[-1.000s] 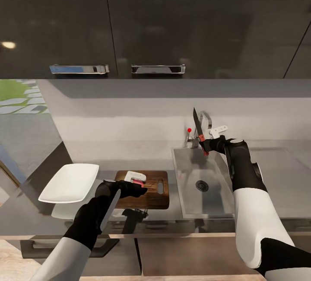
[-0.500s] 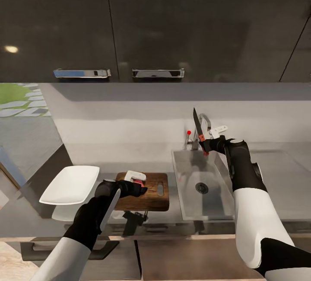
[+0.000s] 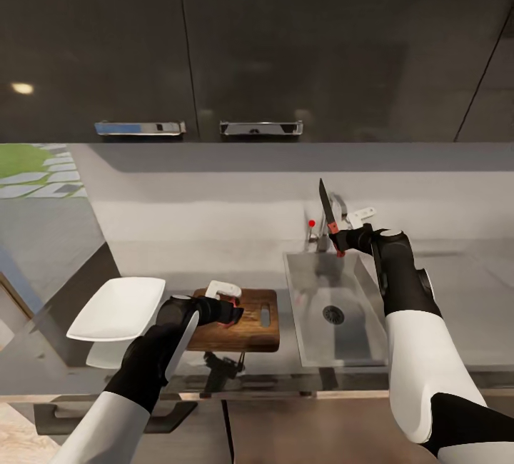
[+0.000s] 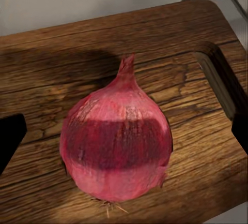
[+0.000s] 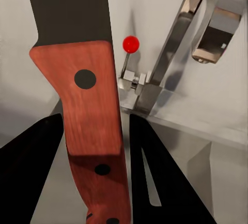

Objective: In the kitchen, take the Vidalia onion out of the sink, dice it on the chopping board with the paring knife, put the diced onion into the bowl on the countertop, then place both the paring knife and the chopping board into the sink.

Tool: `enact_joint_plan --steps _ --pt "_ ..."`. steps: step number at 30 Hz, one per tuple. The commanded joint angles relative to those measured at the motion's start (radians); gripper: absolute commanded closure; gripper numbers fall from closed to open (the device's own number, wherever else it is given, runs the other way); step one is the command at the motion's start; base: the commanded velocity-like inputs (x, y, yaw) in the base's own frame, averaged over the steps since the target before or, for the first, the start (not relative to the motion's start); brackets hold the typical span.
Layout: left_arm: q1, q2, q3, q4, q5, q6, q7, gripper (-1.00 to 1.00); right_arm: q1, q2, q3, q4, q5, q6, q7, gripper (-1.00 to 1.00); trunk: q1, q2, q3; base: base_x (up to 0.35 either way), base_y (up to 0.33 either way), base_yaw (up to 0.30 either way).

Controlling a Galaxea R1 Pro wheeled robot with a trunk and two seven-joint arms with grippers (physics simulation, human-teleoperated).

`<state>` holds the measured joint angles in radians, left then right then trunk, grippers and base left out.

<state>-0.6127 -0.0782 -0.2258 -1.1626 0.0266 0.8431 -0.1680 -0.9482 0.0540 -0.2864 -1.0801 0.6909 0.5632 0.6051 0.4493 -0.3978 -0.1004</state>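
paring knife (image 5: 90,110) between fingers (image 5: 31,167), faucet (image 5: 175,53) behind

Only the head camera has tilted slightly; both arms and objects held position.

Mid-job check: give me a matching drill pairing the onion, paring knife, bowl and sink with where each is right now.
Things:
1. onion
2. paring knife
3. bowl
4. sink

Places:
A. held blade-up in the right claw above the basin
B. on the chopping board, at the left claw
C. on the countertop, on the board's far side from the sink
D. set into the countertop, under the faucet

Pairs: 1-B, 2-A, 3-C, 4-D
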Motion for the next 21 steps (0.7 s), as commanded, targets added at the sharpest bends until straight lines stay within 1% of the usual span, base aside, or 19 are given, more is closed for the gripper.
enact_joint_plan --steps 1,14,16,17,18,21 --pt "-0.001 0.000 0.000 -0.001 0.002 0.005 -0.001 -1.00 -0.001 0.001 -0.004 -0.001 0.010 0.001 0.010 1.00 0.001 -0.002 -0.001 0.000 0.000 0.000" --pt "-0.001 0.001 0.000 -0.015 0.002 0.005 -0.001 -1.00 -0.001 0.001 -0.004 -0.001 0.010 0.001 0.010 1.00 0.001 -0.002 0.020 0.000 0.000 0.000" --pt "-0.001 0.002 -0.001 -0.036 0.003 0.006 -0.001 -1.00 -0.001 0.001 -0.004 -0.001 0.010 0.001 0.010 1.00 0.001 -0.002 0.023 0.000 0.000 0.000" --pt "-0.001 0.004 -0.001 -0.073 0.003 0.013 0.000 -1.00 -0.001 0.001 -0.004 -0.001 0.010 0.001 0.010 1.00 0.001 -0.002 0.025 0.000 0.000 0.000" --pt "-0.001 0.006 -0.001 -0.094 0.003 0.023 0.000 -1.00 -0.001 0.001 -0.004 -0.001 0.010 0.001 0.010 1.00 0.001 -0.002 0.026 0.000 0.000 0.000" --pt "-0.001 0.009 0.000 -0.166 0.003 0.078 -0.001 -1.00 -0.001 0.002 -0.004 0.001 0.010 0.000 0.010 1.00 0.001 -0.002 0.031 0.000 0.000 0.000"
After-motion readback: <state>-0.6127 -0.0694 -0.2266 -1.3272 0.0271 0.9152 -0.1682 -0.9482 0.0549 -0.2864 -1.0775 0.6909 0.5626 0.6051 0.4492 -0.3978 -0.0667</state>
